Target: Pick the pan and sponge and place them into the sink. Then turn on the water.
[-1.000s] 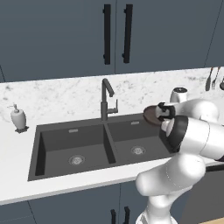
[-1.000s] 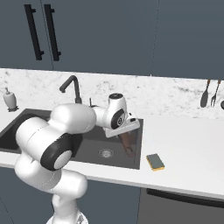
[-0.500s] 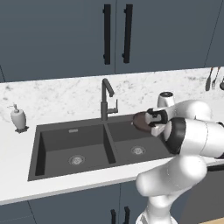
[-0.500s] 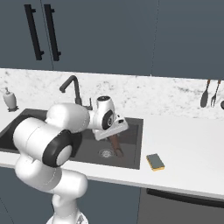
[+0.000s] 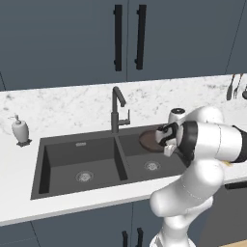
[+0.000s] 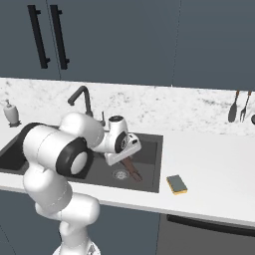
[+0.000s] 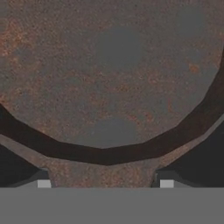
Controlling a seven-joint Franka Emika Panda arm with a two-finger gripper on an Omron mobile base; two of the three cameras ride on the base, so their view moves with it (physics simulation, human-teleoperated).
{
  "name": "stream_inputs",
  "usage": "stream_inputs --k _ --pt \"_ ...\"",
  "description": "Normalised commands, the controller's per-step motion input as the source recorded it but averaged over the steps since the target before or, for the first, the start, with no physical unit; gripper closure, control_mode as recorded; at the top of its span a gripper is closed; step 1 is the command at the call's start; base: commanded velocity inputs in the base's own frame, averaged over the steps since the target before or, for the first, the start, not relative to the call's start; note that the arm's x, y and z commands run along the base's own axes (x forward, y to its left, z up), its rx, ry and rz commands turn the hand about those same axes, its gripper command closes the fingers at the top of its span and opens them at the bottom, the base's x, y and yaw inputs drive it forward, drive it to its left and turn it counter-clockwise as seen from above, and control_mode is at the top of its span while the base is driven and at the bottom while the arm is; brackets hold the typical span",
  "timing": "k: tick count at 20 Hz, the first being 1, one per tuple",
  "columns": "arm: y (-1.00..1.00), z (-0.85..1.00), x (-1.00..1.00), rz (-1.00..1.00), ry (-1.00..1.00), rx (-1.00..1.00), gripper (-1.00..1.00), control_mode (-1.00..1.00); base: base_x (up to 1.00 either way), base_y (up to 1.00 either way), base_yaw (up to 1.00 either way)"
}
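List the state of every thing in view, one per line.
Pan: held by its handle in the claw, above the right basin.
Sponge: flat on the counter, right of the sink.
Faucet: off, no water.
Cabinet doors: closed.
Soap bottle: upright.

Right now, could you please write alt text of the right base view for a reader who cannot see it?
A white robot arm holds a brown pan by its handle over the dark sink. A yellow sponge lies on the white counter right of the sink.
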Motion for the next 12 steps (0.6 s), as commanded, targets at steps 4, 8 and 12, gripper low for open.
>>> stream_inputs --k 4,8,12 --pt "0.14 -0.3 0.16 0.12 0.0 0.0 1.0 -1.0 0.0 0.0 0.0" --pt "0.06 -0.29 0.23 0.08 0.02 0.0 1.0 -1.0 0.0 0.0 0.0" --pt "0.04 -0.35 0.25 0.09 0.03 0.0 1.0 -1.0 0.0 0.0 0.0"
